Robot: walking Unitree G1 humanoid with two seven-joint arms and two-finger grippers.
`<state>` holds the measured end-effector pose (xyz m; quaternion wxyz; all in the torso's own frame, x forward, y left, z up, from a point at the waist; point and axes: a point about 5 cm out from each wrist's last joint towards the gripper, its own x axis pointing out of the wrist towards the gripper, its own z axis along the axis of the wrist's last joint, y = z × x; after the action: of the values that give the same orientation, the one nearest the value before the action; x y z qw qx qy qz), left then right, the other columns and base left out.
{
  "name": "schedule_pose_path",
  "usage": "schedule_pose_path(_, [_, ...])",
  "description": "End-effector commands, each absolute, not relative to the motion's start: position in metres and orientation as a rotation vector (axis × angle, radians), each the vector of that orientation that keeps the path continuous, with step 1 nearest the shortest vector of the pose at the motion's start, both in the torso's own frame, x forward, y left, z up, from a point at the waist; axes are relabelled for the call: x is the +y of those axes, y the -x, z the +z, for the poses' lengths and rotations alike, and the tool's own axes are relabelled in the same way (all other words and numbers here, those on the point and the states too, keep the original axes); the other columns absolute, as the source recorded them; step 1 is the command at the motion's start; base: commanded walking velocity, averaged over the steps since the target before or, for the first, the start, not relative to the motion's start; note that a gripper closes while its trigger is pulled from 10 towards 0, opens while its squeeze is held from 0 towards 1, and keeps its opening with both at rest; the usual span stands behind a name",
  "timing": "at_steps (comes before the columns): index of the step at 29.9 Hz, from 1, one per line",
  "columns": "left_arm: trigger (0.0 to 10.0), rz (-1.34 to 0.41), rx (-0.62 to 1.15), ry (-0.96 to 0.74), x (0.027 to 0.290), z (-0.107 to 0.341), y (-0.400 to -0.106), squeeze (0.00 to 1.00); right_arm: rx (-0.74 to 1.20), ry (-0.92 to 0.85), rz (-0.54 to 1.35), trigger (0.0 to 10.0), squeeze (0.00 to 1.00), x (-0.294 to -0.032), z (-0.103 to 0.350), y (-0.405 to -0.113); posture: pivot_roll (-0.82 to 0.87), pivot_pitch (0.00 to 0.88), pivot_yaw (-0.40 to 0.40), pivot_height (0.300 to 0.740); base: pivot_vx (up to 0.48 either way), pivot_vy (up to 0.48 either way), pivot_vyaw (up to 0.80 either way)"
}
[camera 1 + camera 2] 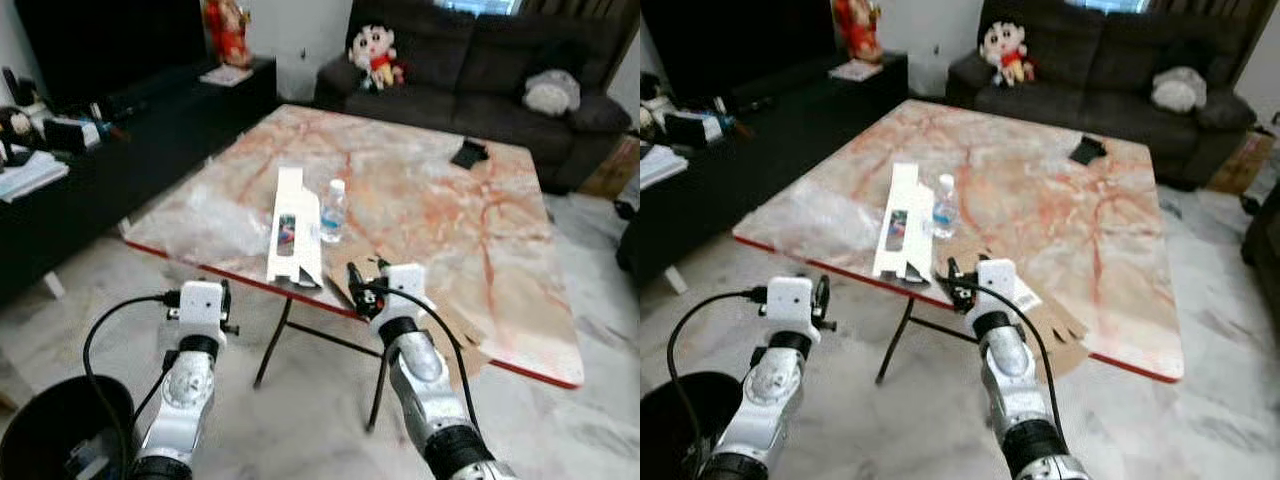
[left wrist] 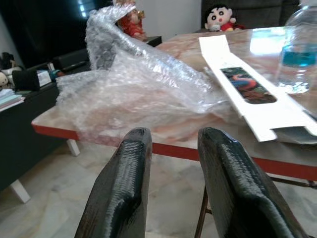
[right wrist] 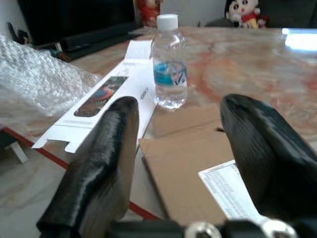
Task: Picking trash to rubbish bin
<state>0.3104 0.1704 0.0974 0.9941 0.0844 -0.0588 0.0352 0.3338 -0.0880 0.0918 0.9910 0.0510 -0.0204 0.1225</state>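
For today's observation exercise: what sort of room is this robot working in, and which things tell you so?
Most likely a home living room: a dark sofa with a plush doll, a marble-patterned table, and a low black TV cabinet.

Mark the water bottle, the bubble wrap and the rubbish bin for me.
water bottle [image 3: 169, 74], right wrist view, on its blue label.
bubble wrap [image 2: 133, 84], left wrist view, on the crumpled middle.
rubbish bin [image 1: 60, 425], left eye view, on its dark inner wall.

Head views look down at the table [image 1: 420, 200]; wrist views near its edge.
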Motion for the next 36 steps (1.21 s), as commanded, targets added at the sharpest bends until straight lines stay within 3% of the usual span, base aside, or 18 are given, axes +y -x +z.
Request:
schedule_pose_path(1, [10.0, 0.075, -0.127, -0.162, 0.171, 0.101, -0.311, 0.00, -0.054, -0.106, 0.240, 10.0, 0.00, -0.088, 0.095, -0.335, 0.19, 0.000, -0.069, 0.740, 0.000, 0.000, 0.00])
schedule_pose_path(7, [10.0, 0.072, -0.120, -0.151, 0.171, 0.100, -0.311, 0.00, -0.026, -0.111, 0.224, 10.0, 0.00, -0.093, 0.091, -0.335, 0.18, 0.000, -0.070, 0.740, 0.000, 0.359, -0.64])
schedule_pose_path(26, [10.0, 0.074, -0.112, -0.151, 0.171, 0.098, -0.308, 0.00, -0.008, -0.105, 0.216, 10.0, 0.00, -0.093, 0.088, -0.333, 0.18, 0.002, -0.074, 0.740, 0.000, 0.480, -0.12])
schedule_pose_path(36, [10.0, 0.009, -0.134, -0.169, 0.156, 0.105, -0.310, 0.00, -0.039, -0.130, 0.207, 10.0, 0.00, -0.091, 0.095, -0.334, 0.18, 0.001, -0.065, 0.740, 0.000, 0.000, 0.00])
